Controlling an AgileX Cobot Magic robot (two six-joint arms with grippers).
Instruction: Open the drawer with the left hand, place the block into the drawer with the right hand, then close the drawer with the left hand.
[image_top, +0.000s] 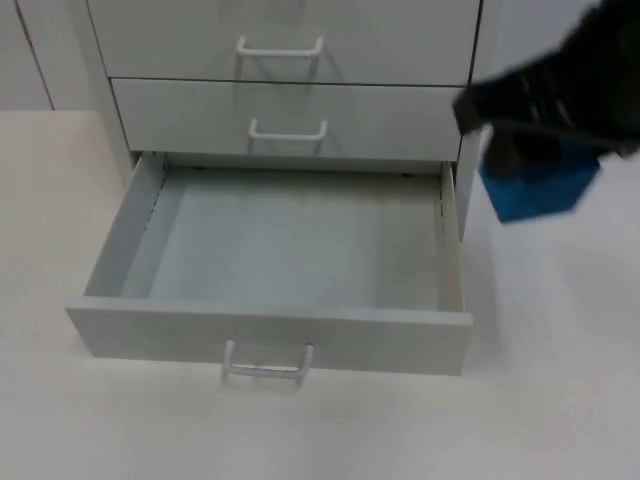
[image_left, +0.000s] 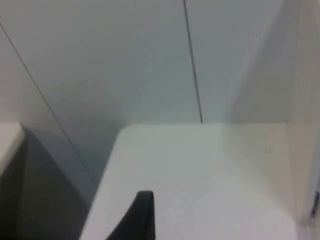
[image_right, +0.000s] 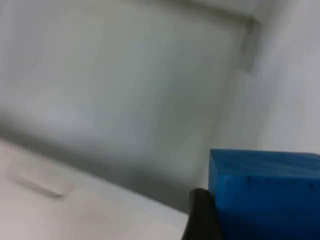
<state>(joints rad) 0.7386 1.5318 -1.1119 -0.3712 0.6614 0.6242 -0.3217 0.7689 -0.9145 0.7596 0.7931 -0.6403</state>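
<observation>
Block (image_top: 540, 190), blue and squared, hangs clamped in the right gripper (image_top: 530, 150) just beside the open drawer (image_top: 270, 330), off its right wall above the worktop (image_top: 560, 400). It looks rigid and light, its flat faces giving a sure hold. The left gripper (image_left: 137, 217) waits by the cabinet; its fingers are apart.

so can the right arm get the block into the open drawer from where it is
Probably yes: the right gripper holds the blue block just right of the drawer, which is pulled out, open-topped and holds nothing.
</observation>
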